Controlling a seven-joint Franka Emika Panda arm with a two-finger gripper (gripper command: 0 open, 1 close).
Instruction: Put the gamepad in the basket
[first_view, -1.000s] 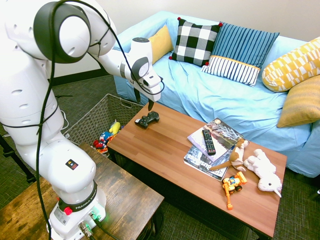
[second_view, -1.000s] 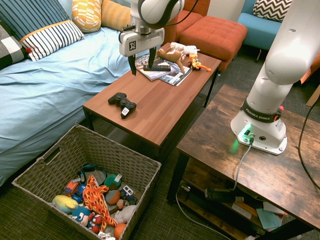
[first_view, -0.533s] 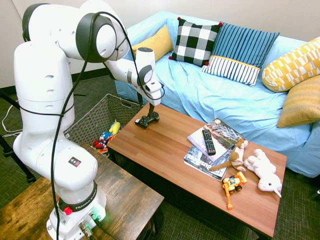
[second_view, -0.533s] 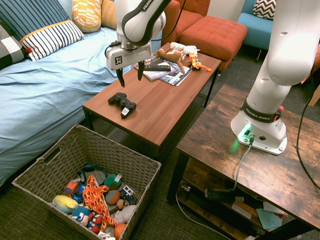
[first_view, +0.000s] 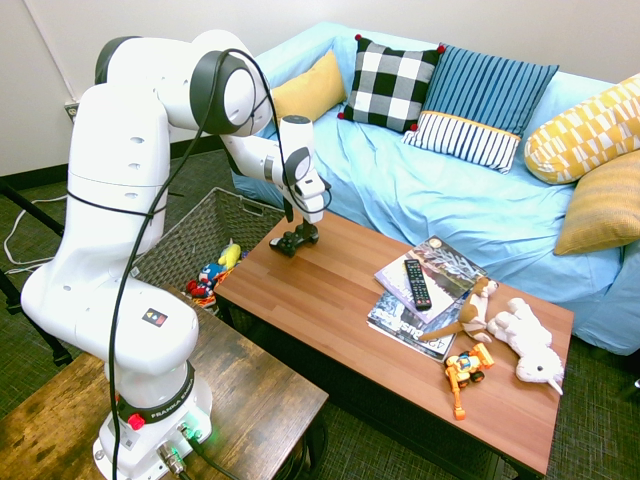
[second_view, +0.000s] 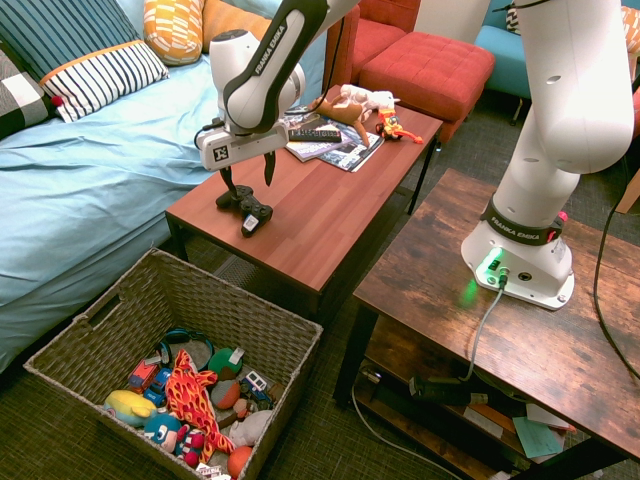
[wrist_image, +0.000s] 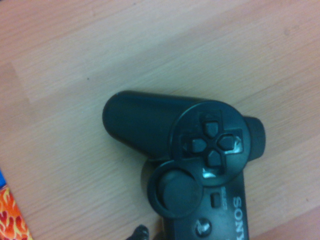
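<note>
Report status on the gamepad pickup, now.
End effector open, fingers spread, low over gamepad. Gamepad on coffee table, not yet in basket. Magazines, remote well clear of it.

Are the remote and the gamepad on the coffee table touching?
Apart. The first exterior view shows it: the remote lies on the magazines, with bare tabletop between them and the gamepad.
</note>
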